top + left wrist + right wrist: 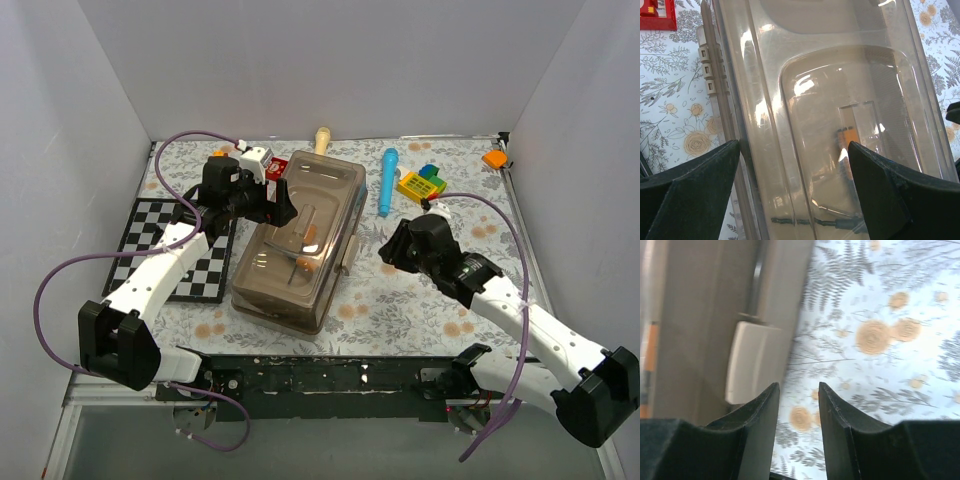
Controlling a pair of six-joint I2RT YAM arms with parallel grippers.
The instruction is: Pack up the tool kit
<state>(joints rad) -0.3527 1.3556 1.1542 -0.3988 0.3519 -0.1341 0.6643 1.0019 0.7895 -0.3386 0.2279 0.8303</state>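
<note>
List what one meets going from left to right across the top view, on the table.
checkerboard → toolbox → blue tool → yellow block → orange piece

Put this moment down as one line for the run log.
toolbox: closed, tools inside | left gripper: open, above it | right gripper: open, empty, beside latch

Tools (847,136) w/in toolbox (815,75) blurry, indistinct
</note>
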